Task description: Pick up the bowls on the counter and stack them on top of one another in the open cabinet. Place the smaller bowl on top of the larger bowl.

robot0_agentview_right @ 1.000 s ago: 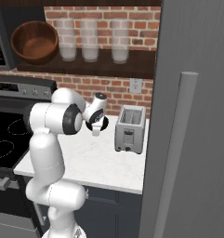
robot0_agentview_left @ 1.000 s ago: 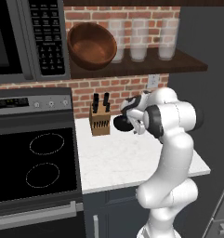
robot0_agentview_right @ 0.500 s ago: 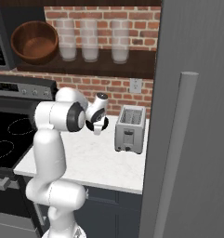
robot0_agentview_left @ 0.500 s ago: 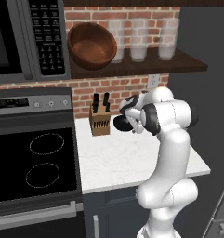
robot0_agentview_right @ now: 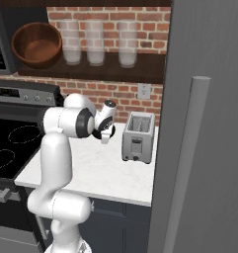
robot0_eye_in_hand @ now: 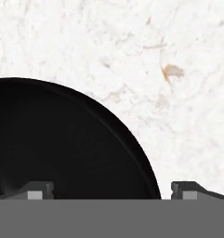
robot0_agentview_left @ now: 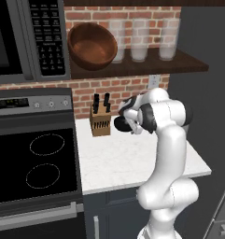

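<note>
White marble table lay under the black bowl; the tool hung released astride its rim and should drop straight before pinching.

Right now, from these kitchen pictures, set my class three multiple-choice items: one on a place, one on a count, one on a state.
1. Where is the larger bowl?
A. on the stovetop
B. on the open cabinet shelf
C. beside the toaster

2. How many clear tumblers stand on that shelf?
A. three
B. one
C. five

3. How does the end effector stand over the smaller bowl?
A. shut on the rim
B. shut and empty
C. open, rim between the fingertips

Answers:
1 B: it sits tilted against the brick back.
2 A: three tumblers stand in a row.
3 C: the hand view shows the fingertips far apart, one over the bowl, one over the counter.
</note>
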